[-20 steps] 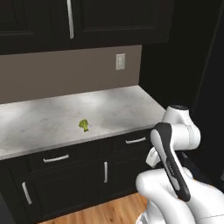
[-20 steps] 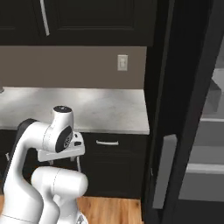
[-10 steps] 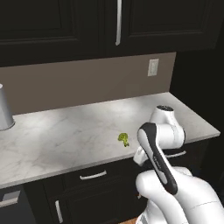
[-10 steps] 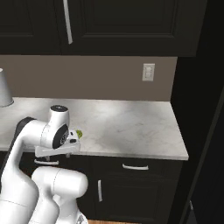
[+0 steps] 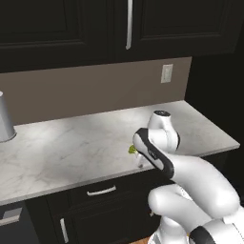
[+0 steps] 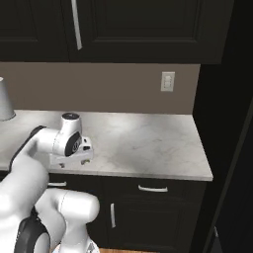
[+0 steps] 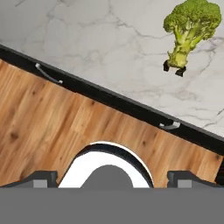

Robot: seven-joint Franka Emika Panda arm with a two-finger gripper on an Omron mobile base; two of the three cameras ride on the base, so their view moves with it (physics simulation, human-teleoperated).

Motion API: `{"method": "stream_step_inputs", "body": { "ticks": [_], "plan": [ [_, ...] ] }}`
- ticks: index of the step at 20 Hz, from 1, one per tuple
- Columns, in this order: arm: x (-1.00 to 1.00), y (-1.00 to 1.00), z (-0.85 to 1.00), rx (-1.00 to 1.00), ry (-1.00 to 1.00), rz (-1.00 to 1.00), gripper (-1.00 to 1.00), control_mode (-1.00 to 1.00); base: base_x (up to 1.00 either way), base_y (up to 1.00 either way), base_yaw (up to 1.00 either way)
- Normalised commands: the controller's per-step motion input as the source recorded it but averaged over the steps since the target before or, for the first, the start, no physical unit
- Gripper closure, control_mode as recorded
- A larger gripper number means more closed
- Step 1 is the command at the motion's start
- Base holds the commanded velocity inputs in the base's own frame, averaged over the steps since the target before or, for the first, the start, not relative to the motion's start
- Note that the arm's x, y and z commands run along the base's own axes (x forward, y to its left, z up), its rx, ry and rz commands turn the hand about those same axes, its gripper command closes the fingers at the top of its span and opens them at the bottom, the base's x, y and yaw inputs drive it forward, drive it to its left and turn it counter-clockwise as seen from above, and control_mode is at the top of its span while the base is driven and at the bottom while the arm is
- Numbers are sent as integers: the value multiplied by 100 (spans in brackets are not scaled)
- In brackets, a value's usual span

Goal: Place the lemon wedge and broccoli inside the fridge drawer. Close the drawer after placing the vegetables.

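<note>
The broccoli (image 7: 190, 26), a small green floret with a pale stem, lies on the marble counter (image 7: 109, 39) near its front edge. In the left base view, a bit of the broccoli (image 5: 132, 149) peeks out beside my forearm. My gripper (image 7: 113, 178) points down over the counter's front edge, beside and above the floret and apart from it. Its fingers (image 7: 41, 177) stand wide apart with nothing between them, so it is open. In the right base view, the gripper (image 6: 84, 160) hangs at the counter edge. The lemon wedge and the fridge drawer are out of view.
A grey cylinder (image 5: 5, 123) stands at the counter's far left. Dark cabinets hang above, and dark drawers with silver handles (image 6: 152, 189) sit below. An outlet (image 5: 167, 73) is on the back wall. Wooden floor (image 7: 65, 127) lies below the hand.
The base drove left along the counter, so the fridge slid out of the right base view, then it stopped. My arm has since reached forward toward the broccoli.
</note>
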Motion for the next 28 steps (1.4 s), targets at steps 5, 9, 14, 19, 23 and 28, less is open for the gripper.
{"method": "stream_step_inputs", "body": {
  "ticks": [5,9,14,19,23,28],
  "plan": [
    [99,0,0,-3,3,-12,-100,-100,0,0,0],
    [82,0,-11,-2,1,-10,-100,-100,0,0,0],
    [55,0,-54,-3,2,-3,-100,-100,0,0,0],
    [36,0,-65,-3,0,-1,-100,-100,0,0,0],
    [12,4,-43,-1,0,0,-100,-100,0,0,0],
    [-1,23,-50,-1,0,0,100,-100,0,0,0]
  ]
}}
